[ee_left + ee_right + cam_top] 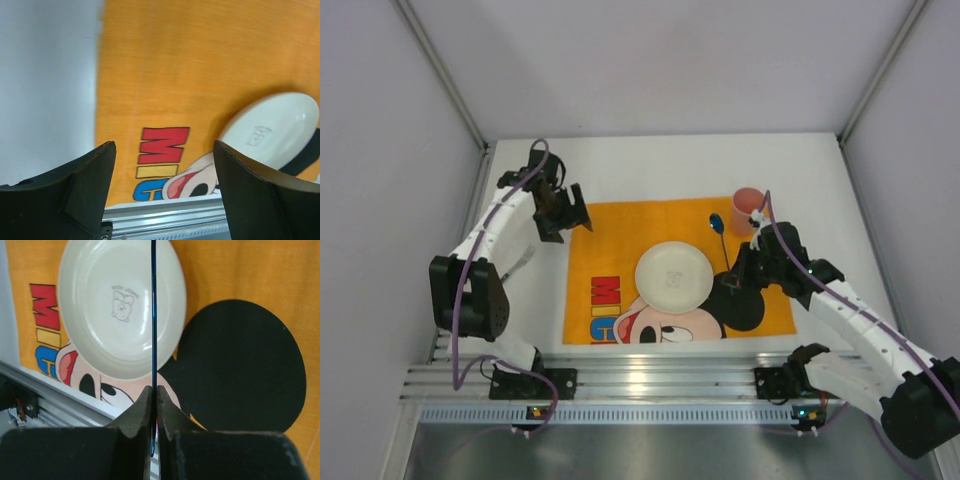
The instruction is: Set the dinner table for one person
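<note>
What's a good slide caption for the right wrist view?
Right gripper shut on a blue spoon's handle, white plate and orange mat beyond.

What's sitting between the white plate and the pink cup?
A blue spoon, its handle pinched in the right gripper, over the orange mat; the top view shows it between plate and cup.

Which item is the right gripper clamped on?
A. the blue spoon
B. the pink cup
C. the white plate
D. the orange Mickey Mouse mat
A: in the right wrist view, the right gripper has its fingers shut on the thin handle of the blue spoon, which runs up across the white plate.
</note>
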### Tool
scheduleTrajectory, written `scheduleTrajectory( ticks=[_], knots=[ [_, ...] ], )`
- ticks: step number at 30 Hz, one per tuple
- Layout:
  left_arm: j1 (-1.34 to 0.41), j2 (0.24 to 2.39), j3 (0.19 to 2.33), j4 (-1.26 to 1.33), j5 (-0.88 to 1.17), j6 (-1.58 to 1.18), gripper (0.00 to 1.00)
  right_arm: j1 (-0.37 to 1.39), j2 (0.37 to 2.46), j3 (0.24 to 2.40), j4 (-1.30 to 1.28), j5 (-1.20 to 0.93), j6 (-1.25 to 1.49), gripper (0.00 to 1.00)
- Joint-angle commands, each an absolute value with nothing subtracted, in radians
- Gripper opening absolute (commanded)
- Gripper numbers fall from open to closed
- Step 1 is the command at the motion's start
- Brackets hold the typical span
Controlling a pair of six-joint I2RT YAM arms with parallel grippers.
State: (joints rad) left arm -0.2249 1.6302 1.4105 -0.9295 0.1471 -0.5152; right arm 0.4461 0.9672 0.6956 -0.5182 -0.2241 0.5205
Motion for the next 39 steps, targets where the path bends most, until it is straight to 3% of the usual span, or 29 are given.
scheduleTrajectory(
  ticks=[1, 18, 22, 25, 30, 39],
  knots=[
    [-0.147, 1.562, 1.379, -0.936, 0.130, -0.430, 0.83, 0.397, 0.951, 0.649, -0.515, -0.209, 0.538, 0.00],
    [-0.008, 1.571, 1.285, -0.911, -0.043, -0.322, 0.83, 0.342, 1.006, 0.463, -0.414, -0.199, 0.624, 0.00],
    [-0.008, 1.586, 1.276, -0.904, -0.055, -0.311, 0.83, 0.342, 1.009, 0.463, -0.440, -0.163, 0.627, 0.06],
    [0.020, 1.597, 1.270, -0.896, -0.086, -0.310, 0.83, 0.341, 1.002, 0.483, -0.486, -0.121, 0.620, 0.16],
    [0.023, 1.612, 1.252, -0.877, -0.207, -0.298, 0.84, 0.342, 0.968, 0.512, -0.557, -0.090, 0.604, 0.54],
    [0.028, 1.588, 1.143, -0.755, -0.486, -0.180, 0.84, 0.341, 0.904, 0.693, -0.727, -0.083, 0.589, 0.59]
  ],
)
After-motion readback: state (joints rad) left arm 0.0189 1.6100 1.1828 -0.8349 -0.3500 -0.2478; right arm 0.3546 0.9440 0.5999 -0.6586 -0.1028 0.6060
